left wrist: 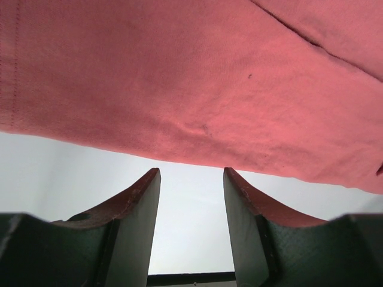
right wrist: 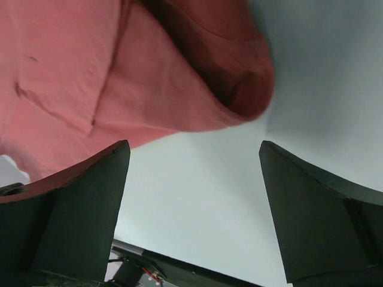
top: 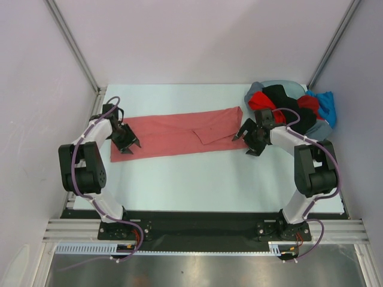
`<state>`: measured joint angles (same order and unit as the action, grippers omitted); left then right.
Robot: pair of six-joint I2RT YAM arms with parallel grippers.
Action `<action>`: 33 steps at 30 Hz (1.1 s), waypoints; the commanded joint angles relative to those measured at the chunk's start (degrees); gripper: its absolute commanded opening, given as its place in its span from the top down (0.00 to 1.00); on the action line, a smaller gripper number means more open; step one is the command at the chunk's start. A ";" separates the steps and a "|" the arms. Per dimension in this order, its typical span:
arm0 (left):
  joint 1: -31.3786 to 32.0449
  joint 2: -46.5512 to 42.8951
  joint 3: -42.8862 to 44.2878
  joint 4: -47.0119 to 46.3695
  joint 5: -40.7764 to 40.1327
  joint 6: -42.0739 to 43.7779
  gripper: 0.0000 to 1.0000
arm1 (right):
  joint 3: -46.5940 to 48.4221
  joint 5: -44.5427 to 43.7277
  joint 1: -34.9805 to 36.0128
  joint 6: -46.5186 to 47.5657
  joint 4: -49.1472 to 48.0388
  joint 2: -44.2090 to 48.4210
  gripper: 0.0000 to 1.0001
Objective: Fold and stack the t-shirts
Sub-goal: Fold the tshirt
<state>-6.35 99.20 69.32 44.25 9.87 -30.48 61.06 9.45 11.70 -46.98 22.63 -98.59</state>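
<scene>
So the salmon-red t-shirt is lying mid-table as a long flat strip. Its long axis is running 9 to 3 o'clock in the overhead view, with a small flap sitting folded over near the right end.

The left gripper is parked at the strip's 9 o'clock end, jaws partly apart with only bare table showing between them. It might be brushing the hem, hard to tell from that angle. The right gripper is sitting at the 3 o'clock end, jaws spread wide and holding nothing. The rolled, softly rounded fold is lying just ahead of its tips, so each arm is looking nearest to its own end.

The cloth is looking like matte, slightly wrinkled knit. The other t-shirts are heaping up at 2 o'clock in the basin.
</scene>
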 commanded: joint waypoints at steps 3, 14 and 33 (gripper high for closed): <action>-0.24 -4.10 -0.50 0.05 1.65 0.51 0.48 | -0.50 -3.29 0.16 -4.34 -10.94 -2.39 0.17; -0.24 -7.00 -0.50 1.19 -1.25 1.83 0.48 | 17.48 -19.37 2.97 4.17 -10.33 -17.76 0.88; -0.50 5.99 20.75 6.64 -13.03 10.17 0.36 | 74.47 -22.38 1.92 20.36 12.16 -46.79 0.54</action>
<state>-6.39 102.13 84.84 48.84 0.99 -24.21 130.34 -13.08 13.98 -29.34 28.40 -146.08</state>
